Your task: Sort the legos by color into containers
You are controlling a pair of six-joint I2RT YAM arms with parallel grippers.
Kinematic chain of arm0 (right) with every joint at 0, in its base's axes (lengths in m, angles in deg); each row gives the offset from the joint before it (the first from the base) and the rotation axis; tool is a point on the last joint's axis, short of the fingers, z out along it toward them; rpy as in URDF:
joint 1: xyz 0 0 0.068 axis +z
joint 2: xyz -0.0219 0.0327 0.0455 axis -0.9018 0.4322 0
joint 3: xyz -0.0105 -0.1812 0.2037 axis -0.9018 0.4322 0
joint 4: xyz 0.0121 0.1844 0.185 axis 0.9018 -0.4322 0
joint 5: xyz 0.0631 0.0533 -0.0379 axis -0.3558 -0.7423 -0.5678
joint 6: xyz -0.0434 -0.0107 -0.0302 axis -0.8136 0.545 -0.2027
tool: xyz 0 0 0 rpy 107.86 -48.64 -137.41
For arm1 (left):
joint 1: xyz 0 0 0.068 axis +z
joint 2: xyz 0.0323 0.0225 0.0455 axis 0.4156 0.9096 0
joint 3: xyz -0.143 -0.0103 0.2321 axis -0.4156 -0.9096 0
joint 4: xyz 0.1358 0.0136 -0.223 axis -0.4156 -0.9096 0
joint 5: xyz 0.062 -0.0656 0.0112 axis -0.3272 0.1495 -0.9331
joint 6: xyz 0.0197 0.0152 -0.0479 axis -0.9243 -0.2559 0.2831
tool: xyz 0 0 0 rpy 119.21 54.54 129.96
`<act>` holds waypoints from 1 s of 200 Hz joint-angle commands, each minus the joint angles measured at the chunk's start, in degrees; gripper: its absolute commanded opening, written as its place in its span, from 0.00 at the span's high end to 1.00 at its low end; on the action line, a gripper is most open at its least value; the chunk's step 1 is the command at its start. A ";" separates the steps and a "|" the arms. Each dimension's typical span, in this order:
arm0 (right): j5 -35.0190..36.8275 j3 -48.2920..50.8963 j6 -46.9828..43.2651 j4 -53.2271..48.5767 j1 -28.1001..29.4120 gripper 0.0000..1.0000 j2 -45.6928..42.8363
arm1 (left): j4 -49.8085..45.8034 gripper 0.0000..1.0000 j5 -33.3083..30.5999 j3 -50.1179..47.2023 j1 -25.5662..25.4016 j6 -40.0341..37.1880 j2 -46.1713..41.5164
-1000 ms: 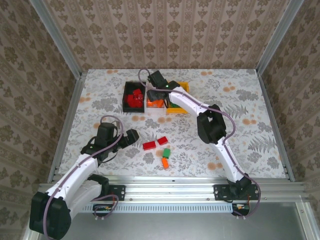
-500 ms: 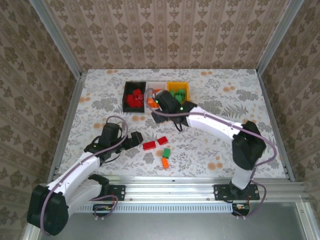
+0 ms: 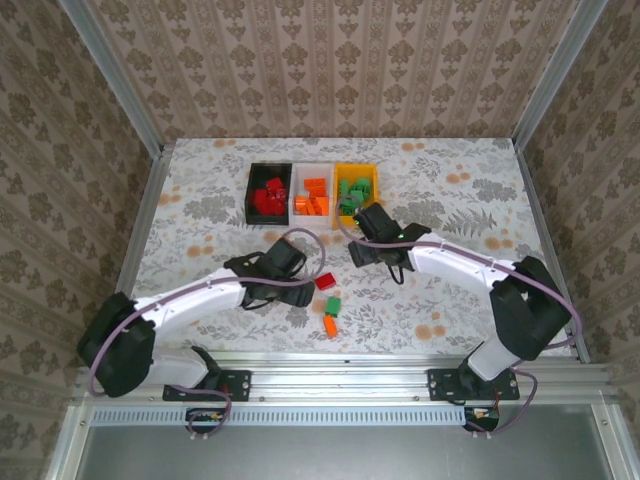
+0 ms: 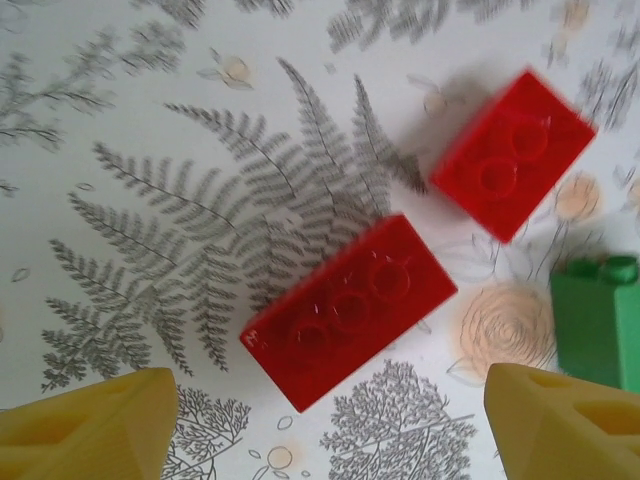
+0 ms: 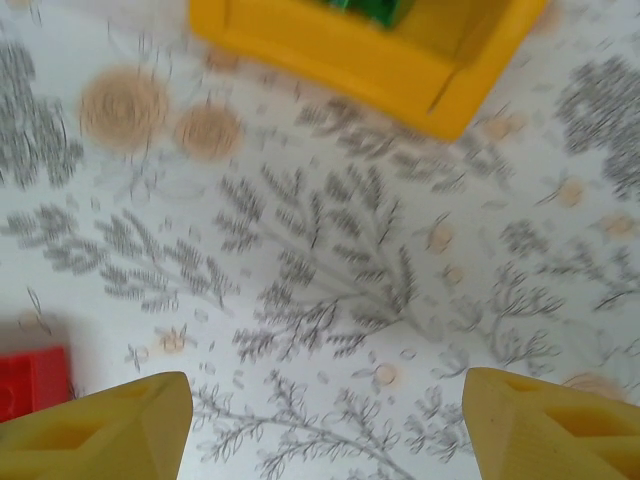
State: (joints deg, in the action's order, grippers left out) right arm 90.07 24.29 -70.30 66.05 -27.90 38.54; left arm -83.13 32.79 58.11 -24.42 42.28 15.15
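Observation:
Three joined bins stand at the back: the black bin [image 3: 254, 190] holds red legos, the white bin [image 3: 314, 168] orange ones, the yellow bin [image 3: 356, 171] green ones. Loose on the table lie a square red brick [image 3: 325, 281], a green brick [image 3: 333, 305] and an orange brick [image 3: 329, 325]. My left gripper [image 3: 292, 268] hangs open just short of a long red brick [image 4: 348, 308], with the square red brick [image 4: 512, 153] and green brick [image 4: 598, 320] beyond it to the right. My right gripper [image 3: 368, 238] is open and empty over bare table, in front of the yellow bin [image 5: 370, 55].
Floral table cover runs to metal rails on the left, right and front [image 3: 340, 365]. Patterned walls close in the back and sides. A red brick [image 5: 32, 382] peeks in at the left edge of the right wrist view.
My left arm has swung right across the table to the red bricks. My right arm has drawn back from over the bins, towards the front.

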 commanded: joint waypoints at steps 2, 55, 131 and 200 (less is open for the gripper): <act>-1.67 1.55 0.61 3.33 -1.28 0.26 -2.14 | -5.91 0.19 -3.94 2.14 -1.12 -6.15 4.14; -2.57 4.04 1.26 6.09 -2.22 0.26 -5.04 | -4.16 0.22 -7.37 5.58 -0.40 -6.70 11.55; -4.92 5.34 1.97 7.64 -2.23 0.26 -5.92 | 7.64 0.40 -3.12 3.90 3.01 -6.17 14.37; -6.02 5.84 2.36 8.24 -2.21 0.28 -7.30 | 8.65 0.75 -0.90 0.88 3.19 -3.70 12.41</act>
State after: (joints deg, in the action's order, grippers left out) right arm 85.48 29.30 -68.75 73.24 -29.87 32.90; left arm -73.95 30.78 60.53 -21.42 37.40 28.59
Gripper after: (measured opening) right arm 0.725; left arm 0.311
